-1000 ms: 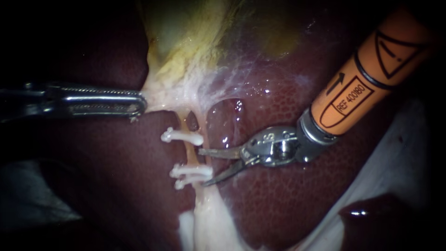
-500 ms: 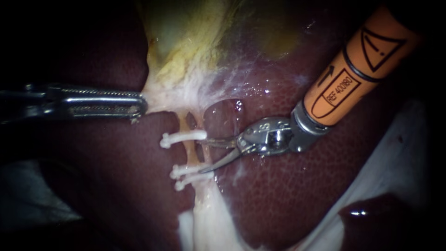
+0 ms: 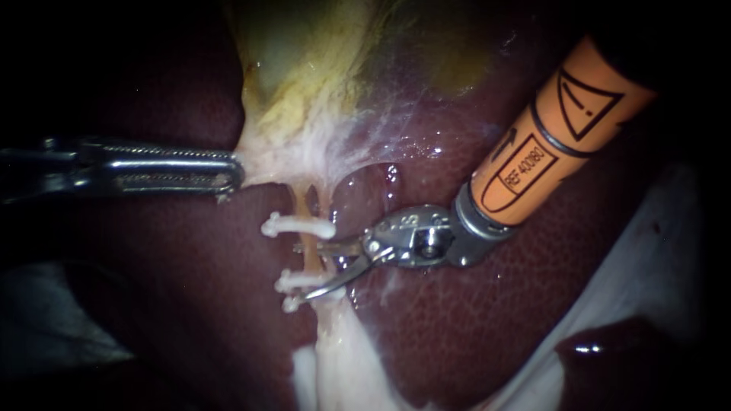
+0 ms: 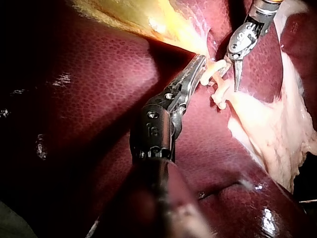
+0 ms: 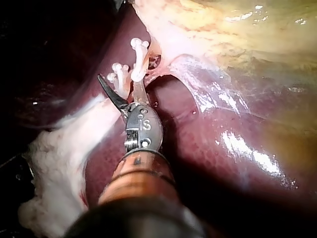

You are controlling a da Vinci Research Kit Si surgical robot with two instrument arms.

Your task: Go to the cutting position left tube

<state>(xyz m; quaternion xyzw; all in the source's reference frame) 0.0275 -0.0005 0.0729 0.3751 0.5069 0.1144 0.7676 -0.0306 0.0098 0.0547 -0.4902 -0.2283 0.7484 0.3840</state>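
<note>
Right instrument (image 3: 308, 271) blades straddle tube (image 3: 308, 257) btwn clips (image 3: 301, 226) — upper blade part-hidden.

support: white surface (image 3: 664, 262) | lying on it: dark red liver (image 3: 464, 335)

The endoscope is looking down closely on the clipped tube (image 3: 308, 259). The left wrist camera is looking along the left tool (image 4: 198, 62) toward that tube, the right wrist camera along the right tool (image 5: 120, 84) from the tube's opposite side; all three are sharing it
</note>
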